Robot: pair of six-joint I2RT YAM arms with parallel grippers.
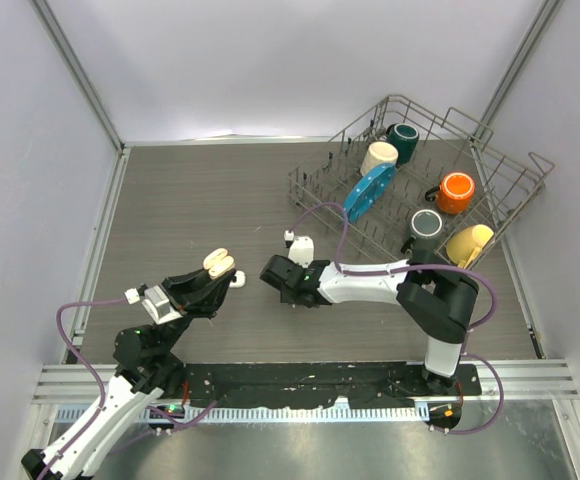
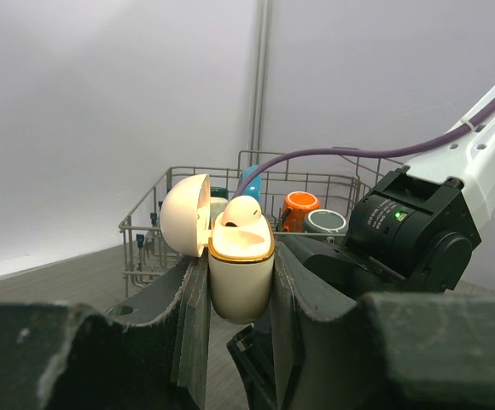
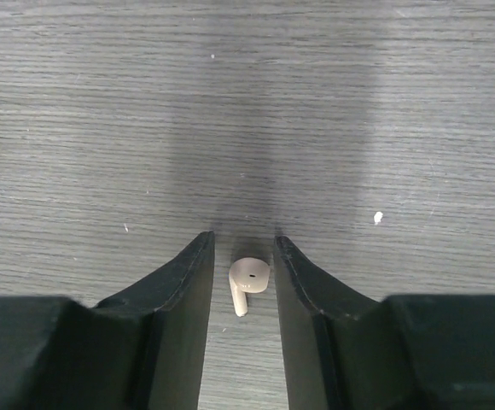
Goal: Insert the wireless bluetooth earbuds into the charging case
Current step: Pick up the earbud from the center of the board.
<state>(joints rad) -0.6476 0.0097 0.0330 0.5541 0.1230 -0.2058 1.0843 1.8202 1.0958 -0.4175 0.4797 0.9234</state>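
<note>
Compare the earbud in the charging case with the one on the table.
The seated earbud shows only its head above the open charging case; the loose earbud lies on the table, stem visible. The seated earbud rides in the case held by the left gripper; the loose earbud sits between the fingers of the right gripper. Both are peach-beige.

**Setting:** robot test cell, laboratory type; not a household.

**Evidence:**
- Plain white panel walls (image 1: 270, 60) on three sides, joined by grey metal corner posts (image 1: 75, 70).
- Wood-grain tabletop (image 1: 200, 200) fitted wall to wall.
- Ribbed aluminium rail (image 1: 535, 378) along the near edge.
- Black mounting plate (image 1: 300, 382) carrying two arm bases (image 1: 438, 372).
- Purple cabling (image 1: 67, 330) looped loose over the surface.
- Wire dish rack (image 1: 510, 205) holding mugs (image 1: 456, 190), the one domestic item and probably a prop.
</note>
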